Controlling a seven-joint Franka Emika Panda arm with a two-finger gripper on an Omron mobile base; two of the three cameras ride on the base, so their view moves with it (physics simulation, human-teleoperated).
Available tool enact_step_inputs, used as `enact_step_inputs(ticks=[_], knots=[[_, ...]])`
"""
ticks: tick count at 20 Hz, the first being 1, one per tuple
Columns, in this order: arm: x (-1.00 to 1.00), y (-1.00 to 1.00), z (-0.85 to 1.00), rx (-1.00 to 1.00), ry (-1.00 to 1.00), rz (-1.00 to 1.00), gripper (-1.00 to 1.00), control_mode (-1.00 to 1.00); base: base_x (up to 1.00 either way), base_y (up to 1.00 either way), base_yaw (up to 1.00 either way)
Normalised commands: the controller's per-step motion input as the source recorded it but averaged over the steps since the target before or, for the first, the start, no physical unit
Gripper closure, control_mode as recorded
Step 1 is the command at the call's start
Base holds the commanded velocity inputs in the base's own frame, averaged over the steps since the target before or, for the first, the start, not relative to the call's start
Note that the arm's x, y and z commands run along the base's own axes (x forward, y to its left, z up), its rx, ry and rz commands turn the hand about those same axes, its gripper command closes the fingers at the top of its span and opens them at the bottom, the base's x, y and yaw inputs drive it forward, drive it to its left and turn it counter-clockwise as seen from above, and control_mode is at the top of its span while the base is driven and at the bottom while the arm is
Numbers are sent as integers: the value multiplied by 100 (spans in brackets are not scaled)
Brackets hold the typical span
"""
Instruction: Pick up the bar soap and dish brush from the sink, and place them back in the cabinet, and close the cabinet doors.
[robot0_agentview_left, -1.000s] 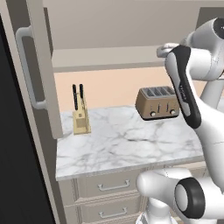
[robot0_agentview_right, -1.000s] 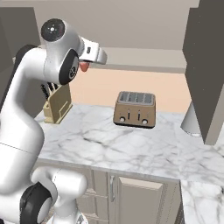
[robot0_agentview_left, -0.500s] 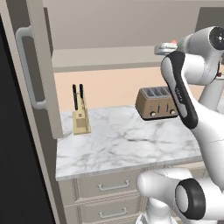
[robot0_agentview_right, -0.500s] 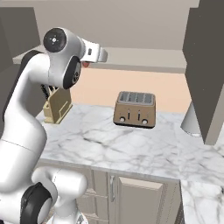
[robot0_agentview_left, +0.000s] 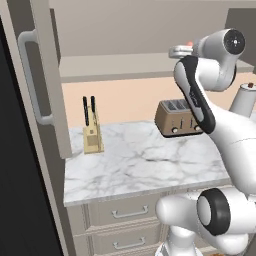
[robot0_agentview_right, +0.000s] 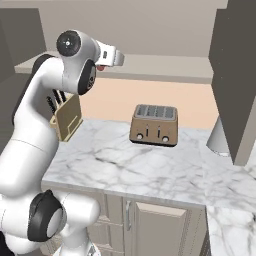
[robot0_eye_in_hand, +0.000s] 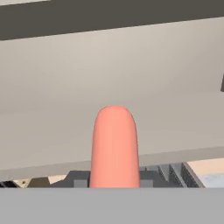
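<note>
The bar soap, a salmon-orange rounded block, stands upright in the grip of my gripper in the hand view. Behind it lie the cabinet's pale shelf and back wall. From the base, my gripper is raised to the front edge of the shelf, and a sliver of soap peeks out beside it. The cabinet doors hang open: one at the left, one at the right. The dish brush and sink are out of view.
On the marble counter below stand a brown toaster, a wooden knife block and a grey vessel. Drawers sit under the counter.
The gripper with the soap has risen slightly and pushed forward toward the shelf edge, and the arm's elbow has lifted. Its grip has not changed.
</note>
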Motion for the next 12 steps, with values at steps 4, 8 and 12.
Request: enact_step_inputs(ticks=[4,8,12], knots=[[43,10,0,0,0,0,100,-100,0,0,0],[37,10,0,0,0,0,100,-100,0,0,0],[29,8,-3,0,0,0,100,-100,0,0,0]])
